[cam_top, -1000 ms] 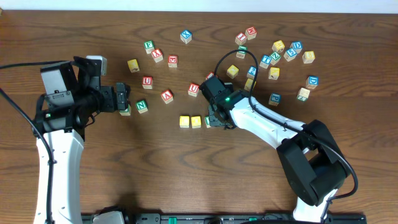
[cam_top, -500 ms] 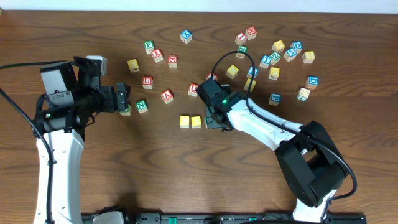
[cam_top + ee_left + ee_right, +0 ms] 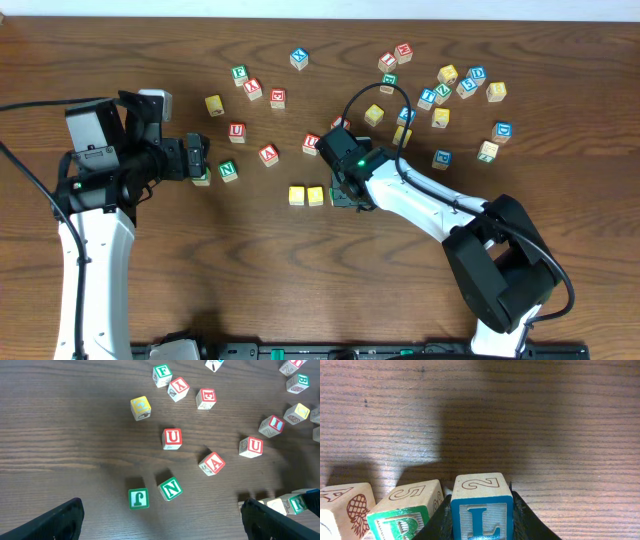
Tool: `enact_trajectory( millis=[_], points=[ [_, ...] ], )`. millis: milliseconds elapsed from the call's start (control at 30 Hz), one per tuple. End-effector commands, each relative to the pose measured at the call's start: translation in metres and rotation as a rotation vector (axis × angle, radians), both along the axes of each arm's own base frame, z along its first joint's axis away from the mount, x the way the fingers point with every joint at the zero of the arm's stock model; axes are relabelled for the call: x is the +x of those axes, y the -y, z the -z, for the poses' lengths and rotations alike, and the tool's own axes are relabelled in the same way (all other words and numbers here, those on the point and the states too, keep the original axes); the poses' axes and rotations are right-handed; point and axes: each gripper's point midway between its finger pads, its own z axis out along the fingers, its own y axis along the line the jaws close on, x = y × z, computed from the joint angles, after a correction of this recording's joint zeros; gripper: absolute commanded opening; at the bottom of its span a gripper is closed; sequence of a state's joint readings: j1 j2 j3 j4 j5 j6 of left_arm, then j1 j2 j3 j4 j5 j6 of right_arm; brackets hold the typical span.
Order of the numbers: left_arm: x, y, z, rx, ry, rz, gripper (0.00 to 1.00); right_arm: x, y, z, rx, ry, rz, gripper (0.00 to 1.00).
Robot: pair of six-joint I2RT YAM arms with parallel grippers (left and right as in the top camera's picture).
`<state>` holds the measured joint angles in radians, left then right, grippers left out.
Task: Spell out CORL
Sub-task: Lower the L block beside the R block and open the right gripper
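Note:
Two yellow-faced cubes [image 3: 306,196] sit side by side near the table's middle. Just to their right is my right gripper [image 3: 346,196], low over the wood. In the right wrist view it [image 3: 481,522] is shut on the pale cube with the blue L [image 3: 481,510], one finger on each side. The cube with the green R [image 3: 405,512] lies right beside the L cube, on its left. Another cube [image 3: 345,505] follows it further left. My left gripper [image 3: 197,160] hangs open at the left with nothing between its fingers [image 3: 65,520].
Loose letter cubes lie around: a green J [image 3: 138,498] and N [image 3: 171,488] near the left gripper, and a red U [image 3: 237,131], A [image 3: 268,155] and U [image 3: 311,144] behind the row. Several more cluster at the back right [image 3: 445,90].
My right gripper has barely moved with the L cube. The left arm has not moved.

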<state>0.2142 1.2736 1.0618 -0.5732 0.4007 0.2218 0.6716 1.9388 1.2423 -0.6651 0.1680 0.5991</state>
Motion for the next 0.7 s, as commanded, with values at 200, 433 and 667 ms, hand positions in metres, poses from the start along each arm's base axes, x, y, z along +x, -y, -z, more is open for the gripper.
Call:
enact_trajectory(
  millis=[200,433,667],
  points=[
    [-0.0002,-0.0014,0.001,0.007,-0.002,0.003,0.99,-0.0162,-0.0008,0.011,-0.006,-0.052,0.0,0.19],
    [-0.0002,-0.0015,0.001,0.007,-0.002,0.002,0.99,-0.0152,0.0002,0.0108,-0.011,-0.046,0.004,0.29],
    [-0.0002,-0.0014,0.001,0.007,-0.002,0.003,0.99,-0.0141,0.0004,0.0106,-0.012,-0.042,0.006,0.35]
  ],
)
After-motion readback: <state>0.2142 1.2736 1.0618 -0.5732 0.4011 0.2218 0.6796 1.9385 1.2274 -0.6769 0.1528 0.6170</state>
